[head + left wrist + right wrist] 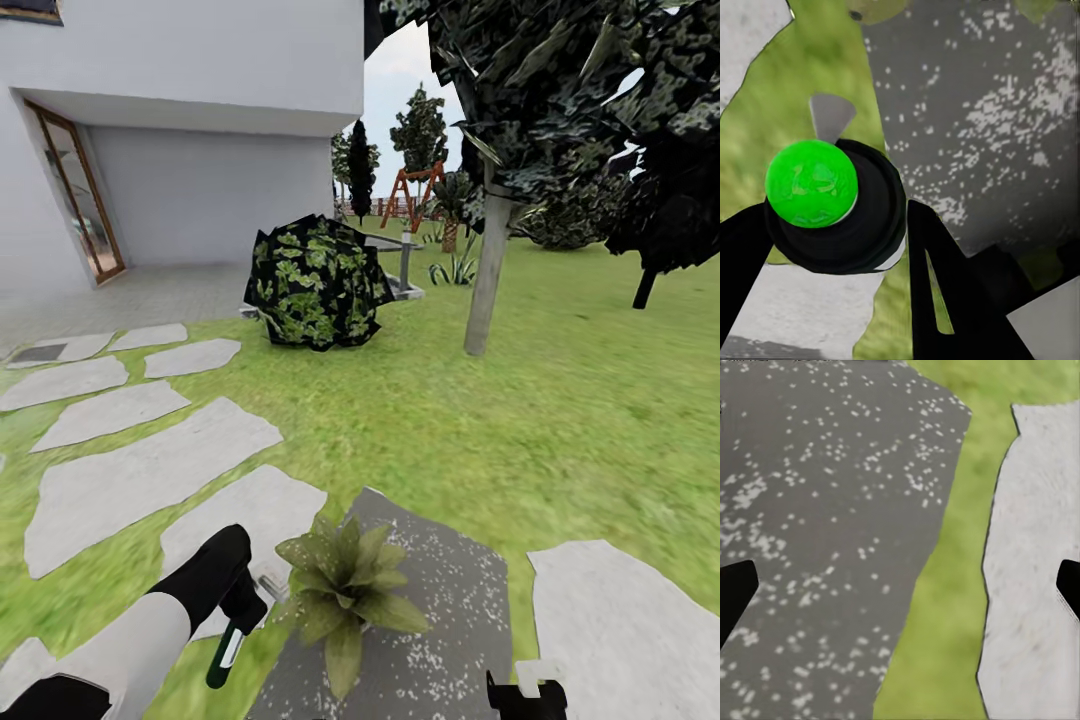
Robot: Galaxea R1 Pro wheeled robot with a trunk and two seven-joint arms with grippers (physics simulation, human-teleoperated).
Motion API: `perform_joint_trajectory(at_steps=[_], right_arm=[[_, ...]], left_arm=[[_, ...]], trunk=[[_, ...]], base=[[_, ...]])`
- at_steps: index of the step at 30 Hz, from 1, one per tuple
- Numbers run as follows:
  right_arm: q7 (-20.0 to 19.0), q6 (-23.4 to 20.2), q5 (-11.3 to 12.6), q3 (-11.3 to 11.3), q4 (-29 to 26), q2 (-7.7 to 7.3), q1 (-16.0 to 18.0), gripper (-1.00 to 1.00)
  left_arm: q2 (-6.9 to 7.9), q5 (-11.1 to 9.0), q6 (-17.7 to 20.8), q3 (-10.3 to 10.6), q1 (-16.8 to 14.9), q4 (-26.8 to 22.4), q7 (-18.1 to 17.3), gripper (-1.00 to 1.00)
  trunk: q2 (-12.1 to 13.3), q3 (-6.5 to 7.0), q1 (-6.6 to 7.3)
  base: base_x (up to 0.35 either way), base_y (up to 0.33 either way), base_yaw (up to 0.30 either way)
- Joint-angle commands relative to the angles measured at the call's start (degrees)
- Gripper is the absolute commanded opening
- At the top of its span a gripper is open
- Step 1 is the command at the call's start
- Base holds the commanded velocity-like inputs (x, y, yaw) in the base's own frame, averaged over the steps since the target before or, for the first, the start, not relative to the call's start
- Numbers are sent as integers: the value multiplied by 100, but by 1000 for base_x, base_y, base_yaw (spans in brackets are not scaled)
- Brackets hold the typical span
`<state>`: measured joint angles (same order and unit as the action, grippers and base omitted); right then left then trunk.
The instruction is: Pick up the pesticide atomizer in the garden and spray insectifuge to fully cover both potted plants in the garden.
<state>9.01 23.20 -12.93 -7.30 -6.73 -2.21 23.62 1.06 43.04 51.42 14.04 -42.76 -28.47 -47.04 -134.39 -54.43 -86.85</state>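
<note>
One potted plant [345, 590], a low rosette of pointed olive-green leaves, stands on a dark grey speckled slab [450, 600] close in front of me. My left gripper [235, 622] hangs just left of it, shut on the pesticide atomizer [226, 652], a small dark bottle with a pale label. In the left wrist view the atomizer [811, 184] shows a bright green round top on a black body, held between the gripper [832, 225] fingers. My right gripper [526, 694] is low at the slab's near right edge. It is open [900, 589] over slab and grass, with nothing between its fingers.
A big dark leafy bush [318, 283] and a tree trunk [487, 270] stand ahead on the lawn. Pale stepping slabs [150, 470] run left toward the house wall and door [75, 190]. Another pale slab [620, 630] lies right. A swing set [410, 195] is far off.
</note>
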Motion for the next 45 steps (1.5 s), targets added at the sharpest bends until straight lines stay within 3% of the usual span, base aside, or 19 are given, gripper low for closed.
perform_joint_trajectory(at_steps=[1, 15, 21, 24, 29, 31, 32, 45], right_arm=[[14, 17, -60, -44, 5, 1, 3, 100], [14, 17, -60, -44, 5, 1, 3, 100], [14, 17, -59, -44, 5, 4, 3, 100], [14, 17, -60, -44, 5, 2, 3, 100], [14, 17, -60, -44, 5, -3, 3, 100], [14, 17, -60, -44, 5, -4, 3, 100], [14, 17, -60, -44, 5, -2, 3, 100], [14, 17, -60, -44, 5, 1, 3, 100]], left_arm=[[9, 55, 8, 27, -4, -9, -59, -100], [59, -24, -110, -27, 114, 8, -113, -100], [99, -107, -1066, -65, 351, 10, -110, -100], [104, -190, -1148, -79, 367, 16, -74, -100], [90, -314, -1161, -445, 488, 7, -54, -100], [95, -315, -1166, -804, 530, -48, -51, -100], [96, -306, -1174, -884, 539, -56, -47, -100], [95, -275, -1187, -991, 576, -56, 245, -100]], trunk=[[-3, -6, 1], [-3, -6, 1], [-3, -6, 1], [-3, -6, 1], [-3, -6, 1], [-3, -6, 1], [-3, -6, 1], [-3, -6, 1]], base=[[-106, -249, 221], [-81, -77, 20], [0, 0, 0], [0, 0, 0], [0, 0, 0], [0, 0, 0], [0, 0, 0], [-29, -133, 0]])
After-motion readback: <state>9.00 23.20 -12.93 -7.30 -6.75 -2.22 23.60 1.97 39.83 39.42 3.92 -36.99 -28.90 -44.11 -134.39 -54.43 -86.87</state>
